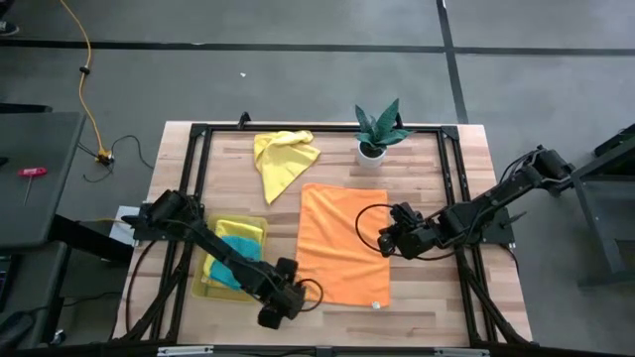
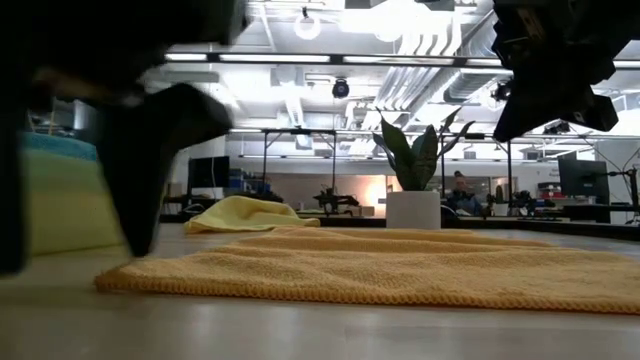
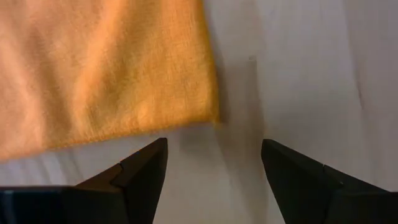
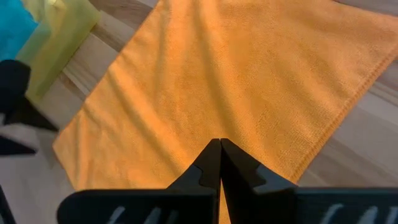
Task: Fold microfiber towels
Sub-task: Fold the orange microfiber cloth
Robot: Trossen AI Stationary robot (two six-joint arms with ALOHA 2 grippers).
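Orange towel (image 1: 342, 243) spread flat mid-table in the high view, no readable writing or labels anywhere. Crumpled yellow towel (image 1: 281, 159) at the far side, beside a potted plant (image 1: 377, 129). Teal towel (image 1: 235, 260) folded on another yellow one inside a yellow tray (image 1: 210, 286) at the left. Left gripper (image 1: 275, 315) low at the near left corner of the orange towel, arm stretched diagonally from the left edge across the tray. Right gripper (image 1: 385, 241) over the orange towel's right edge, arm reaching in from the right side of the wooden table (image 1: 476, 169).

Low view: orange towel (image 2: 400, 265) lying flat, yellow towel (image 2: 245, 213) heaped behind it, plant (image 2: 415, 165) in a white pot. Dark left arm blurred, close at the left; right arm hanging at upper right. Person seated far back in the room.

Left wrist view: fingers (image 3: 140, 171) spread wide apart, nothing between them, orange towel corner (image 3: 106, 68) just beyond on bare wood.

Right wrist view: fingers (image 4: 208, 171) pressed together, gripping nothing, above the orange towel (image 4: 236, 87); tray with teal towel (image 4: 15, 28) off to one side.
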